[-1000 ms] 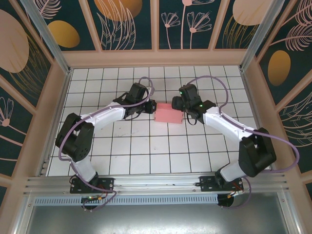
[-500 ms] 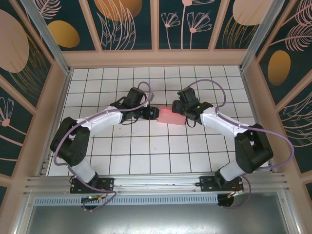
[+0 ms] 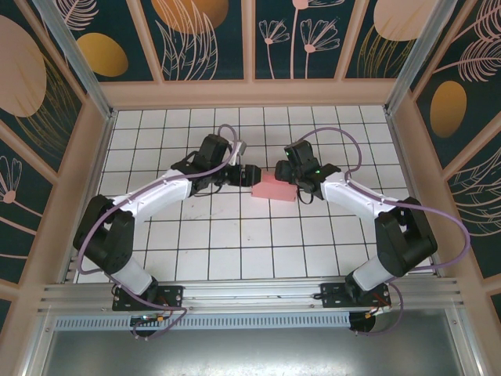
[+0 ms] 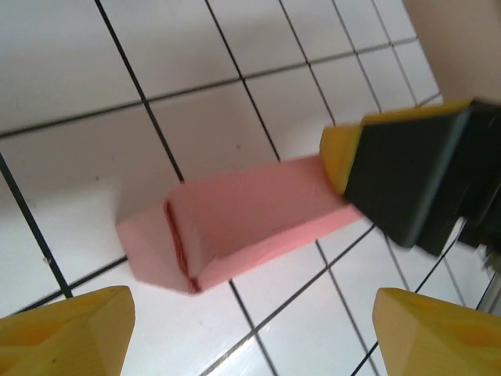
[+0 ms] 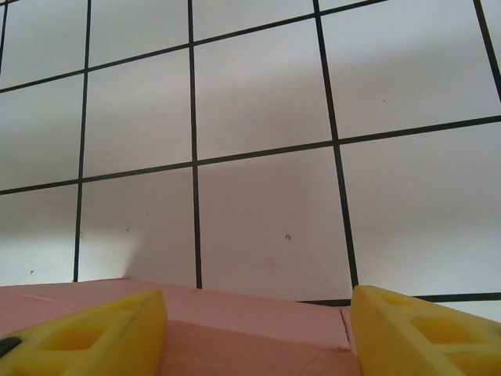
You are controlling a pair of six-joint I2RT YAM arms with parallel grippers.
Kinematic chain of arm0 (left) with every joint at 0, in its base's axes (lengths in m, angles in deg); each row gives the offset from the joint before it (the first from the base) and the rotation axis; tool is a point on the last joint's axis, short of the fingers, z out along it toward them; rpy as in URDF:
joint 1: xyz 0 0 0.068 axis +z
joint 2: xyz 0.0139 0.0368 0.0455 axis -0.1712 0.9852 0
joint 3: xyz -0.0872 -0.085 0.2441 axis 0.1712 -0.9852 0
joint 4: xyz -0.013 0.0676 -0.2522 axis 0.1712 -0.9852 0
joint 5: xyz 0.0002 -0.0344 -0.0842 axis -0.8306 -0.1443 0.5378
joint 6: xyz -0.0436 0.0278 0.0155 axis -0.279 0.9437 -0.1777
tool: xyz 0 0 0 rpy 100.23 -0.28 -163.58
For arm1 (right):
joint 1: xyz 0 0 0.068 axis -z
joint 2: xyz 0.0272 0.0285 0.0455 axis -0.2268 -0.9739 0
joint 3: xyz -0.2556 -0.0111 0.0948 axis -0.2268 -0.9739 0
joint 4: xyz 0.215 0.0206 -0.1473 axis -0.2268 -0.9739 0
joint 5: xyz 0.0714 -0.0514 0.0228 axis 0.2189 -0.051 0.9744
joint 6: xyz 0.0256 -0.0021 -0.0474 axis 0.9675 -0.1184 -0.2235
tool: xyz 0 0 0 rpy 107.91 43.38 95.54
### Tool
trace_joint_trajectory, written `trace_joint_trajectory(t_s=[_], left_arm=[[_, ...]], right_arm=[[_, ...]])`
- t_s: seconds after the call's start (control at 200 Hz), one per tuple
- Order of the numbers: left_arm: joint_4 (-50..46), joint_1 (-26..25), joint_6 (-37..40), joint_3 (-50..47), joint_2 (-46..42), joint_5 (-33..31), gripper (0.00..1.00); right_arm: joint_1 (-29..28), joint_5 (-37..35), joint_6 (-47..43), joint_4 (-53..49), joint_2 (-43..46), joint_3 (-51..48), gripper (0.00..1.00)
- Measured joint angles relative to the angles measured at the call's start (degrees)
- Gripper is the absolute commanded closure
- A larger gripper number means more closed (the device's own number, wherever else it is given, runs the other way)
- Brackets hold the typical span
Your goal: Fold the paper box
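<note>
Paper box [image 3: 274, 187] rests with left end free, bare tiles [image 3: 235, 243] around.

I'm looking into a robot lab test cell: aluminium frame rails [image 3: 250, 294], white gridded counter [image 3: 235, 258], leaf-print wall panels [image 3: 207, 47] around.

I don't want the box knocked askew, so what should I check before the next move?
1. The paper box lies flat on the table: ok.
2. The left gripper is open and off the box: ok.
3. The near end flap is fully tucked: cannot tell.
4. The right gripper sits at the far end: ok.
5. The right gripper's hold on it: cannot tell.
</note>
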Motion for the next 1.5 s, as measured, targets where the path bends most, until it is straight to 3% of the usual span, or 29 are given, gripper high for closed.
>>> trace_joint_trajectory(t_s=[0.265, 0.415, 0.651, 0.931, 1.171, 1.361, 1.501], left_arm=[[-0.04, 0.79, -2.12, 5.07, 2.86, -4.52, 0.34], [0.28, 0.79, -2.51, 4.00, 6.95, -3.89, 0.48], [4.33, 0.83, -4.09, -1.05, 8.09, -1.57, 0.49], [6.47, 0.92, -4.42, -2.08, 8.09, -1.38, 0.50], [6.99, 0.92, -4.42, -2.08, 8.44, -0.94, 0.50], [7.48, 0.92, -4.39, -2.03, 8.79, -0.44, 0.50], [7.69, 0.92, -4.37, -2.03, 8.94, -0.07, 0.50]], right_arm=[[0.39, 0.42, 0.02, 0.00, 0.00, -0.20, 0.37], [0.44, 0.48, 0.02, -0.02, 0.00, -0.20, 0.37], [1.05, 2.67, 0.00, -0.02, 0.02, -0.20, 0.37], [6.08, 12.48, 0.85, 1.95, 5.62, -1.27, 0.30], [11.69, 21.18, 3.48, 5.92, 13.77, -9.22, 0.45], [12.87, 25.51, 4.42, 7.13, 12.98, -15.87, 0.65], [14.67, 28.92, 4.81, 11.82, 12.68, -18.21, 0.87]])
